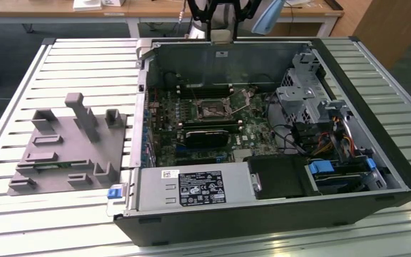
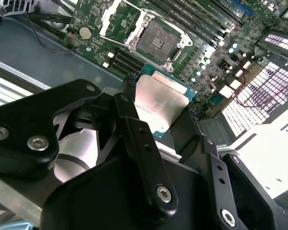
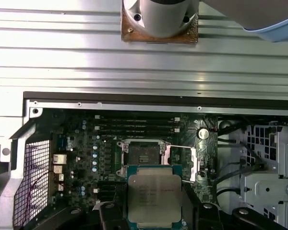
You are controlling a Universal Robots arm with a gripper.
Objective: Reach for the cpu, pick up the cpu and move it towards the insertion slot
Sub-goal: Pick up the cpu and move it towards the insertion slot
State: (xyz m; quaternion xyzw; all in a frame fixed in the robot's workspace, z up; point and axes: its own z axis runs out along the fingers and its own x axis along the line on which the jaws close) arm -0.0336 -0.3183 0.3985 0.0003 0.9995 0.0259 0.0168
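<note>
The cpu (image 2: pixel 159 103) (image 3: pixel 154 196), a flat square chip with a shiny metal top and a pale green rim, hangs above the motherboard. My gripper (image 2: pixel 159 98) (image 3: pixel 154 212) is shut on the cpu, with a black finger (image 2: pixel 134 127) pressed against each side. The insertion slot (image 2: pixel 156 38) (image 3: pixel 141 155) (image 1: pixel 209 110) is a square black socket with a silvery frame. It stands open and bare. In both wrist views the cpu sits just short of it, overlapping its near edge.
The open computer case (image 1: pixel 348 75) lies on a slatted metal table (image 1: pixel 84 64). A grey plastic fixture (image 1: pixel 62 155) stands at the exterior view's left. A power supply (image 1: pixel 191 187), drive cage (image 1: pixel 305 101) and cables (image 1: pixel 327 142) crowd the case. Long black memory slots (image 3: pixel 134 125) run beside the socket.
</note>
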